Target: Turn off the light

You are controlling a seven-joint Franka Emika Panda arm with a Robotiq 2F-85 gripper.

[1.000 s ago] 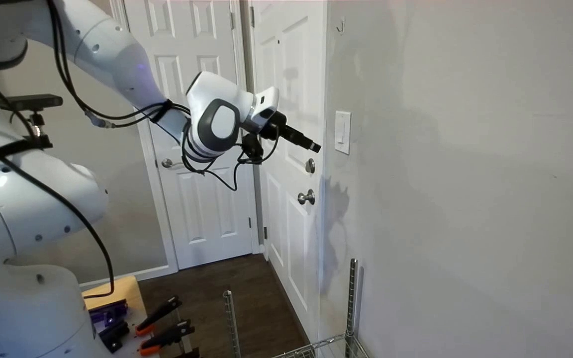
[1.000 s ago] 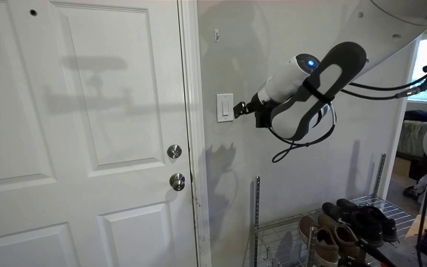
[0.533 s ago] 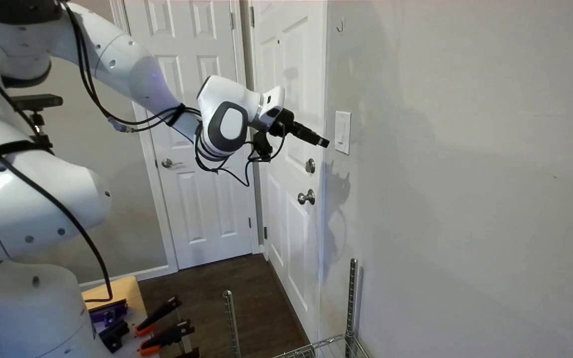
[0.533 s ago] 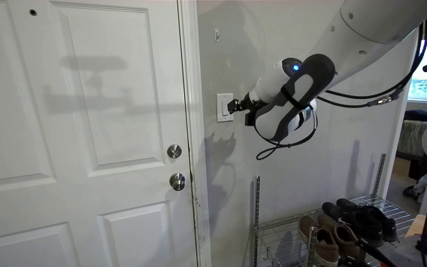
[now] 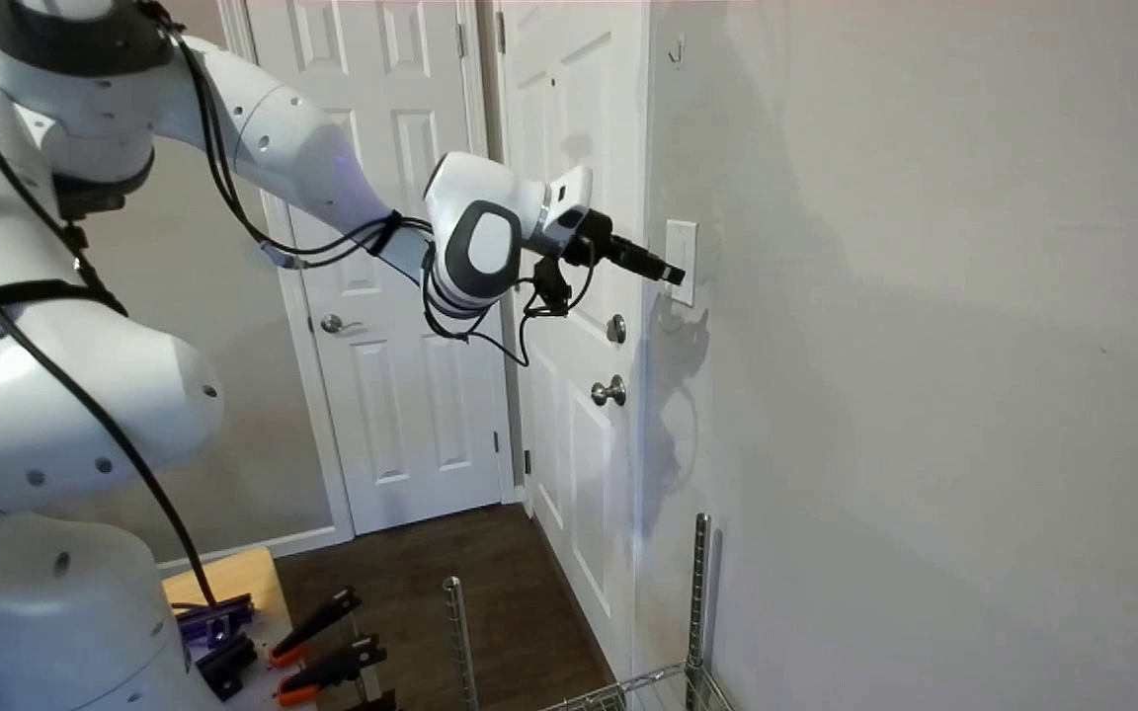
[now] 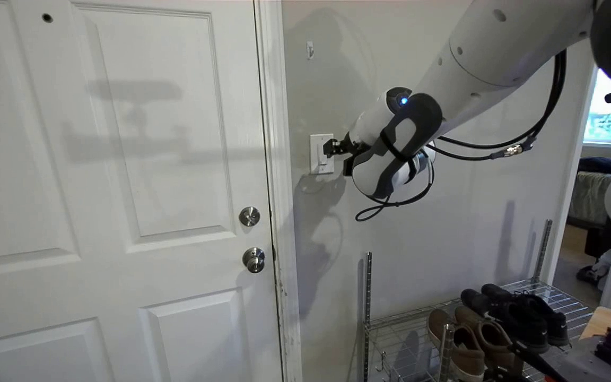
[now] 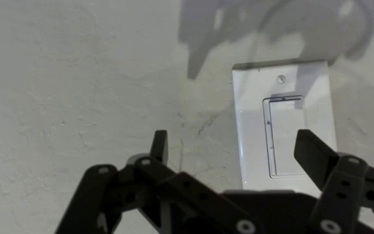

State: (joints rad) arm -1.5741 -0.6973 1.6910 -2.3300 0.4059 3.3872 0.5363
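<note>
The light switch is a white upright wall plate with a rocker, shown in both exterior views point(image 5: 683, 240) point(image 6: 316, 161) and large at the right of the wrist view point(image 7: 287, 130). No lamp is in view. My black gripper point(image 5: 673, 274) is at the plate, its fingertips overlapping the plate's surface in both exterior views point(image 6: 329, 148). In the wrist view the gripper point(image 7: 232, 144) is open with nothing between its fingers. Its right finger lies in front of the rocker's lower right part and hides it. Its left finger is over bare wall. I cannot tell whether a fingertip touches the switch.
A white door point(image 6: 167, 159) with a round deadbolt point(image 6: 249, 216) and doorknob point(image 6: 254, 260) is beside the plate. A small hook point(image 6: 310, 50) is on the wall above. A wire rack point(image 6: 406, 318) with shoes point(image 6: 517, 318) stands below the arm.
The arm has reached farther toward the wall, and the gripper has moved to the switch plate and slightly up. Its fingertips were beside the plate a second ago and now overlap it.
</note>
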